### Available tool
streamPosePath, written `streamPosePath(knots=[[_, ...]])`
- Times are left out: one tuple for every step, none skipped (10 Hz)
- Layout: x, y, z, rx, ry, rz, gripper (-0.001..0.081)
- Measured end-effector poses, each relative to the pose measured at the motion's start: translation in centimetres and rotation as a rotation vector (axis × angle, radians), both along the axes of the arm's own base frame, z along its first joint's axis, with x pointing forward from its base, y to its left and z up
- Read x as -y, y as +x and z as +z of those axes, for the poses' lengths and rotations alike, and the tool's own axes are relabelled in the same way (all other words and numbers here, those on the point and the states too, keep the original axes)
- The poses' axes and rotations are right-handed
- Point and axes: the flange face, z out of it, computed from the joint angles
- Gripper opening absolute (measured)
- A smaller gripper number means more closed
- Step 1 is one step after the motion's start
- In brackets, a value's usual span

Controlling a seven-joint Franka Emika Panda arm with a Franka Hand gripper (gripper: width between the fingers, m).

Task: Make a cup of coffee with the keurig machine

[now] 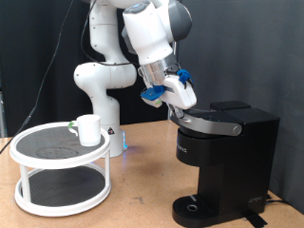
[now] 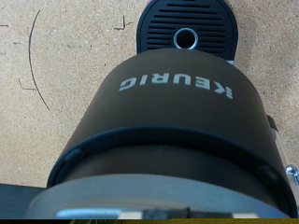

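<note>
Arm working at the coffee maker's lid.

In the exterior view, the gripper (image 1: 176,106) is sitting at the keurig machine (image 1: 226,163) lid; whether its fingers are apart is not showing. The cup (image 1: 88,129) is standing on a two-tier stand (image 1: 62,171) well apart. The wrist view is looking down over the keurig machine (image 2: 173,121) onto the worktop (image 2: 56,84).

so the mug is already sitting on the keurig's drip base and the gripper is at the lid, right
Not quite. The mug stands on the round white shelf at the exterior view's left; the keurig's drip base is bare in both views. The gripper is at the lid.
</note>
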Motion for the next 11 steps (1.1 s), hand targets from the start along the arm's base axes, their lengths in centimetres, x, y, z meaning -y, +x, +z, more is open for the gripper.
streamPosePath(knots=[[0.1, 0.1, -0.4, -0.002, -0.003, -0.003, 0.0005], [0.1, 0.2, -0.8, -0.005, -0.007, -0.006, 0.0005], [0.2, 0.2, -1.4, -0.007, -0.011, -0.009, 0.0005], [0.3, 0.3, -1.9, -0.012, -0.018, -0.01, 0.0005], [0.3, 0.4, -2.4, -0.016, -0.022, -0.012, 0.0005], [0.4, 0.4, -2.5, -0.014, -0.024, -0.014, 0.0005], [0.4, 0.4, -2.5, -0.013, -0.024, -0.014, 0.0005], [0.4, 0.4, -2.5, -0.013, -0.024, -0.014, 0.0005], [0.4, 0.4, -2.5, -0.013, -0.024, -0.013, 0.0005], [0.4, 0.4, -2.5, -0.011, -0.024, -0.01, 0.0005], [0.4, 0.4, -2.5, -0.008, -0.024, -0.002, 0.0005]])
